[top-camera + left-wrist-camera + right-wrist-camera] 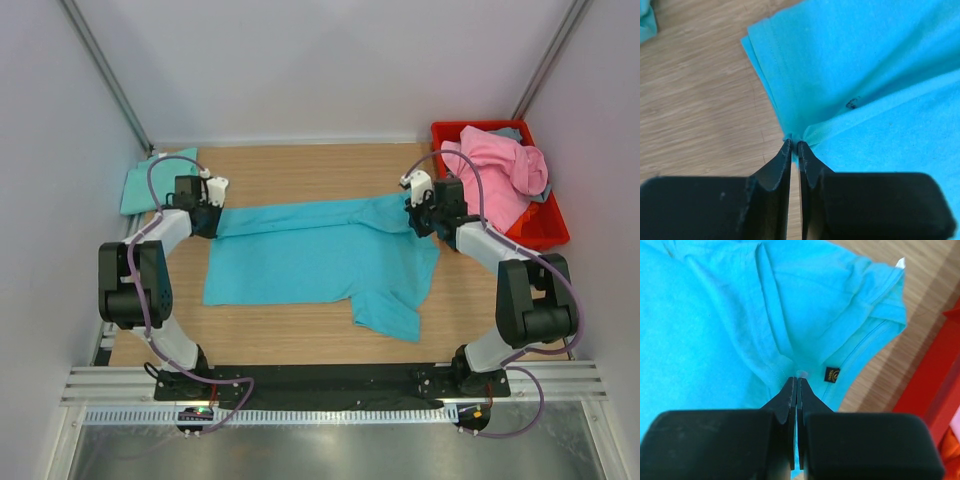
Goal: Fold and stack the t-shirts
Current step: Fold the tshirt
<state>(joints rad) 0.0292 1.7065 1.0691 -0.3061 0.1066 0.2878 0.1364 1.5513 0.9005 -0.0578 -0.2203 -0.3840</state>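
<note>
Turquoise-blue t-shirt (320, 262) lay left-to-right across the table (300, 170), its upper edge pinched at either end (left tool (794, 145), right tool (796, 380), both clamped shut).

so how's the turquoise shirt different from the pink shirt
The turquoise shirt lies spread out on the table; the pink shirt sits crumpled in the bin. The left claw and right claw pinch the turquoise shirt; neither touches the pink shirt. Both are plain, single-colour cloth.
</note>
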